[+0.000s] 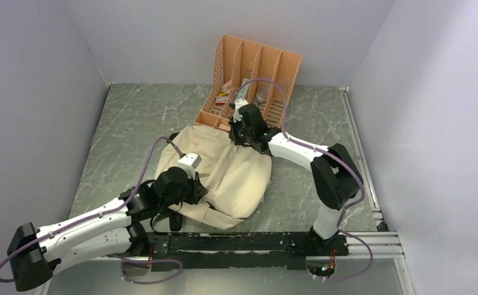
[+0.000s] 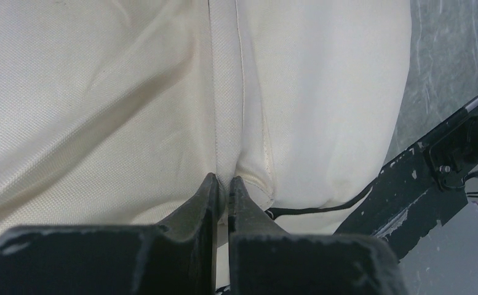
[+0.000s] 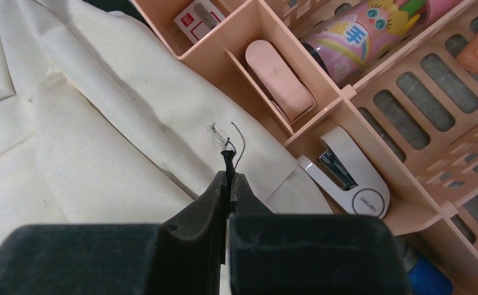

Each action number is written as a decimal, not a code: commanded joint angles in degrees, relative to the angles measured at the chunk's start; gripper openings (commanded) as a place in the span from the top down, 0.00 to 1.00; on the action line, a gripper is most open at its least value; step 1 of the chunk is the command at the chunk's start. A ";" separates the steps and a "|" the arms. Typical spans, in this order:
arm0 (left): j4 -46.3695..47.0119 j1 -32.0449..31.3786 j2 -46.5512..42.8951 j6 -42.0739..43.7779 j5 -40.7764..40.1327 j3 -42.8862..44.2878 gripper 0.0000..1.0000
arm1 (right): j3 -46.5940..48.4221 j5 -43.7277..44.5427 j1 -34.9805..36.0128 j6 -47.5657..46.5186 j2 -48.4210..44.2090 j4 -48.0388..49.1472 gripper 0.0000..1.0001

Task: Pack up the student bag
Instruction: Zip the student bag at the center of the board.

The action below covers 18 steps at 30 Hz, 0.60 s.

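A cream student bag (image 1: 227, 175) lies slumped on the grey marble table (image 1: 138, 117). At the bag's near left edge, the left end effector (image 2: 222, 184) is clenched on a fold of its fabric. At the bag's far edge, the right end effector (image 3: 229, 178) pinches a thin black cord (image 3: 227, 158) on the bag. An orange file organizer (image 1: 258, 64) touches that far edge.

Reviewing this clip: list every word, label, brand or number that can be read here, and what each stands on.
"手", in blue, on the colourful cylinder in the orange organizer.
Grey brand word on the white stapler: too blurred to read.
Print on the small red-and-white box: too small to read.
On the student bag: no text seen.
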 commanded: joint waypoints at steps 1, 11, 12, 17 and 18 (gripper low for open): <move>-7.77 -1.54 -2.05 -2.18 3.10 0.55 0.95 | 3.93 5.84 -4.45 -3.19 2.50 8.41 1.00; -11.14 -1.47 -1.08 0.88 -6.72 10.18 0.54 | 2.88 -3.70 -5.22 0.04 -7.21 7.01 0.63; -10.83 -1.47 -0.22 2.28 -7.77 12.17 0.47 | 2.25 -5.67 -5.23 0.44 -9.37 6.83 0.60; -8.34 -0.96 5.70 9.00 -11.09 20.77 0.28 | -3.72 -13.33 -5.37 1.26 -21.36 6.52 0.48; -7.53 -0.05 6.73 10.08 -11.34 21.95 0.26 | -5.19 -14.15 -5.42 1.31 -23.74 6.38 0.46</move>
